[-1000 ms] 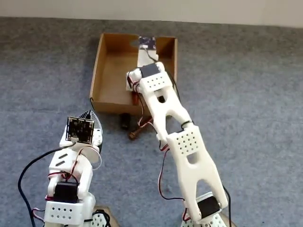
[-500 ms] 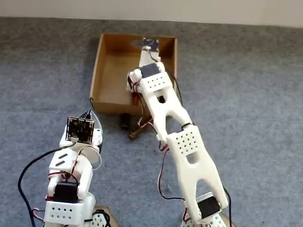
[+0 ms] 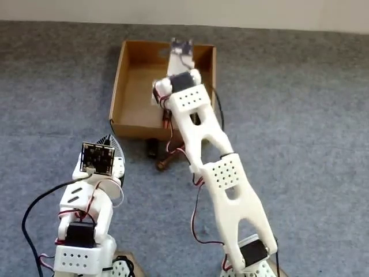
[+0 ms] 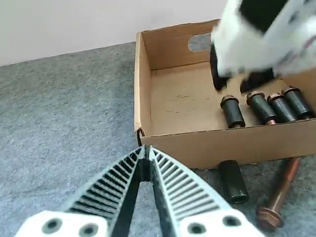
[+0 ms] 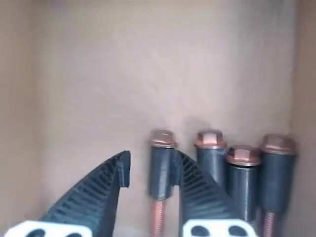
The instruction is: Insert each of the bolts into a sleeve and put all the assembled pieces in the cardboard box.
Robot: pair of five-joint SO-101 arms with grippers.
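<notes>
Bolt [image 3: 165,163] and sleeve [image 3: 152,148] lie loose mid-frame, just below the cardboard box [image 3: 118,86] holding 4 assembled pieces [image 4: 266,107]. Both look rigid, smooth, probably slippery; grip the bolt mid-shank. Right gripper [image 5: 150,168] gapes inside the box; left gripper [image 4: 147,154] is closed, empty.

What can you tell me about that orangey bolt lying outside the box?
The bolt looks like copper-coloured metal, with a wide hexagonal head and a long, thin shaft. It lies flat on the grey carpet, just outside the front wall of the cardboard box. Its head points away from the box and its tip is close to the wall. A black sleeve lies beside it without touching. The bolt is bare, not yet in a sleeve, and nothing holds it.
</notes>
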